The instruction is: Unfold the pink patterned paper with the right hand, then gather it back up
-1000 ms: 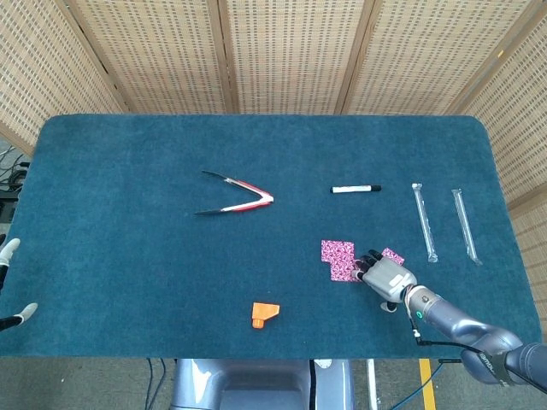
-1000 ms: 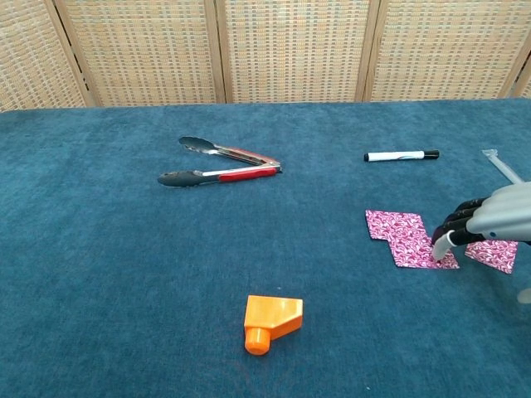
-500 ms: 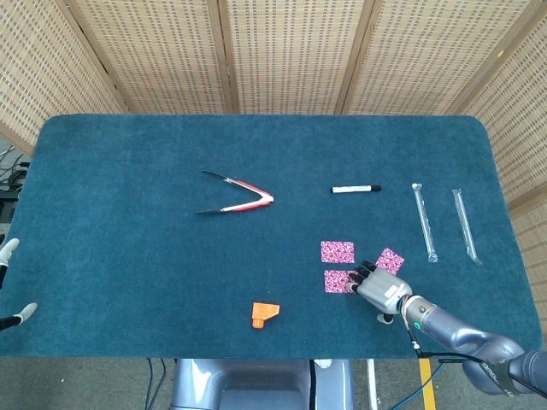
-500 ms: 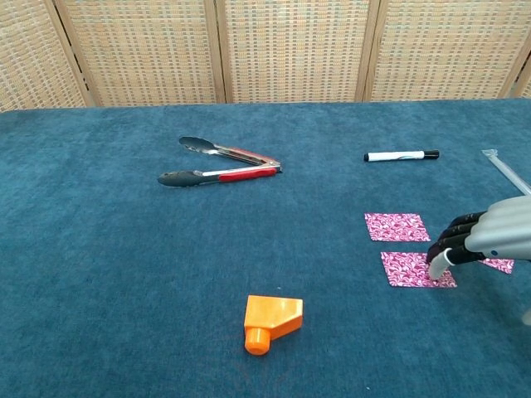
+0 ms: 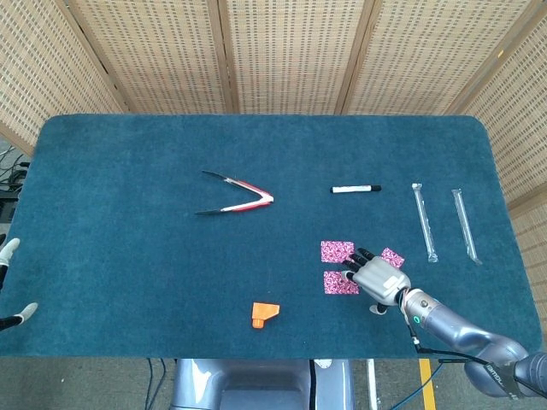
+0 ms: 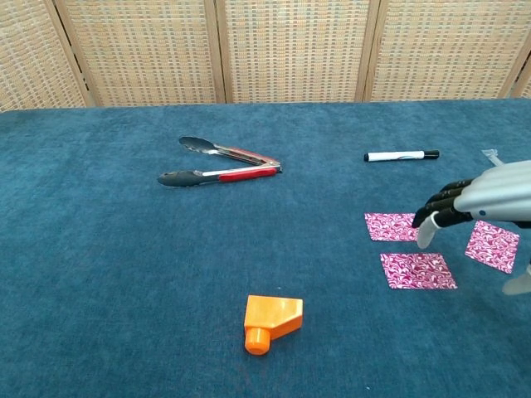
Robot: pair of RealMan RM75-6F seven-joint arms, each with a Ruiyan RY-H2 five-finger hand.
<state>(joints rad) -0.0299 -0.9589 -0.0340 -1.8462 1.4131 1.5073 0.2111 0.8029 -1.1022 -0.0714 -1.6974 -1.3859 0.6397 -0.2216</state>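
Three pink patterned paper pieces [image 6: 418, 270] lie apart on the blue table [image 5: 128, 213] (no writing legible). The right hand [image 6: 465, 204] hovers above them, fingers spread, holding nothing.

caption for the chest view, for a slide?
Right hand hovers open above three separate pink patterned paper pieces on the blue table, with tongs, marker, orange block nearby.

The head view looks steeply down from high above the near edge, taking in the whole table [image 5: 102, 171]. The chest view sits low and closer, facing the far screens [image 6: 290, 50]. Both share the table's middle and right.
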